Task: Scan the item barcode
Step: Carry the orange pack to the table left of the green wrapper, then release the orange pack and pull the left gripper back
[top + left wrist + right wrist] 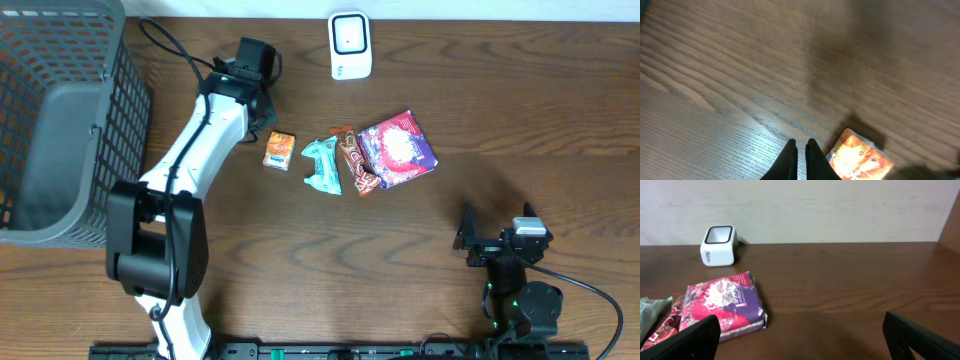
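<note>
At my far left stands 1 grey plastic basket (125, 120). Its walls are an open square mesh and its floor is a solid grey sheet. The overhead view cuts off its left and top sides. It sits on the wooden table (520, 120), dark brown, with a long grain running side to side. In my left wrist view the same wood fills most of the frame, with a pale glare across the grain at the lower left. Beyond the table's far edge rises 1 plain cream wall (830, 205). In the upper right corner of my right wrist view a brown slanted surface (953, 225) shows, perhaps a board or a door.
</note>
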`<move>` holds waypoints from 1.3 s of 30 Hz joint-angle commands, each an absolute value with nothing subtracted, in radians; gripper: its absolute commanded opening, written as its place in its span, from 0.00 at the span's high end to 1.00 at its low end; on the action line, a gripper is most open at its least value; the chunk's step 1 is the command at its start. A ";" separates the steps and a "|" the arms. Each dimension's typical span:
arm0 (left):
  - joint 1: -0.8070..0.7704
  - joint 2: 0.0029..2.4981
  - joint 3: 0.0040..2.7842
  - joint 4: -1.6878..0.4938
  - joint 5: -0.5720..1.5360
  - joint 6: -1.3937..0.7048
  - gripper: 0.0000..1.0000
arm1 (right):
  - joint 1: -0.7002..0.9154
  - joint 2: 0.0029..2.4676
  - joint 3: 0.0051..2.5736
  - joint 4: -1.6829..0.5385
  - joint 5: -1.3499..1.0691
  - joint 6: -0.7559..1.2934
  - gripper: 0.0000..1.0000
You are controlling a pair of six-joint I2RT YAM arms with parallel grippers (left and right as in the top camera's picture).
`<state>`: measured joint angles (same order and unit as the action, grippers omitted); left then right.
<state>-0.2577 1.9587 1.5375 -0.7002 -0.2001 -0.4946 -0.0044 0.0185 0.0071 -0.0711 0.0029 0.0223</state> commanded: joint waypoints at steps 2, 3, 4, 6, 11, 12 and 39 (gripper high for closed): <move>-0.261 2.034 1.517 -0.700 -0.216 -0.479 0.92 | -0.007 0.015 0.006 -0.075 0.001 0.036 0.01; -0.261 2.048 1.516 -0.697 -0.190 -0.479 0.92 | -0.007 0.015 0.006 -0.075 0.001 0.036 0.01; -0.261 2.056 1.516 -0.694 -0.163 -0.479 0.92 | -0.007 0.015 0.006 -0.075 0.001 0.036 0.01; -0.261 2.072 1.515 -0.691 -0.109 -0.479 0.92 | -0.007 0.015 0.006 -0.075 0.001 0.036 0.01; -0.270 2.086 1.515 -0.682 -0.073 -0.479 0.92 | -0.007 0.015 0.006 -0.075 0.001 0.036 0.01; -0.274 2.087 1.515 -0.682 -0.074 -0.478 0.92 | -0.007 0.015 0.006 -0.075 0.001 0.036 0.01; -0.344 2.023 1.468 -0.680 0.019 -0.464 0.93 | -0.007 0.015 0.006 -0.075 0.001 0.036 0.01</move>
<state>-0.3416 2.0720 1.4796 -0.6765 0.0013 -0.4877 -0.0044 0.0185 0.0071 -0.0711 0.0029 0.0223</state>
